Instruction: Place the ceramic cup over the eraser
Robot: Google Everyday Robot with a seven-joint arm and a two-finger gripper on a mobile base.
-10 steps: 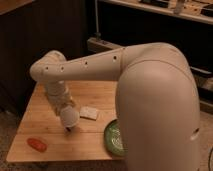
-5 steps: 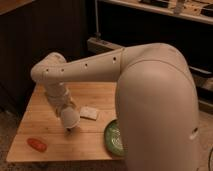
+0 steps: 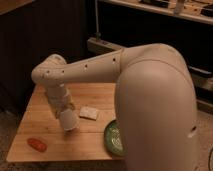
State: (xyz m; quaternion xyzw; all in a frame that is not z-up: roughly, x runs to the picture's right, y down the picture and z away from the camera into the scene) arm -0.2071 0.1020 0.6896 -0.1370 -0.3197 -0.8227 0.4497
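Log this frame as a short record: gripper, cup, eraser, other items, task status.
gripper: low over the wooden table, left of the eraser; hidden behind the cup
ceramic cup: off-white, at the arm's end, apparently carried
eraser: pale flat block, uncovered, just right of the cup
other items: orange-red object near front left edge; green patterned plate at right, partly behind the arm
task status: cup not yet over eraser

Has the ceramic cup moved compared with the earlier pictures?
No. The ceramic cup, at the tool, sits just left of the eraser on the table, as before.
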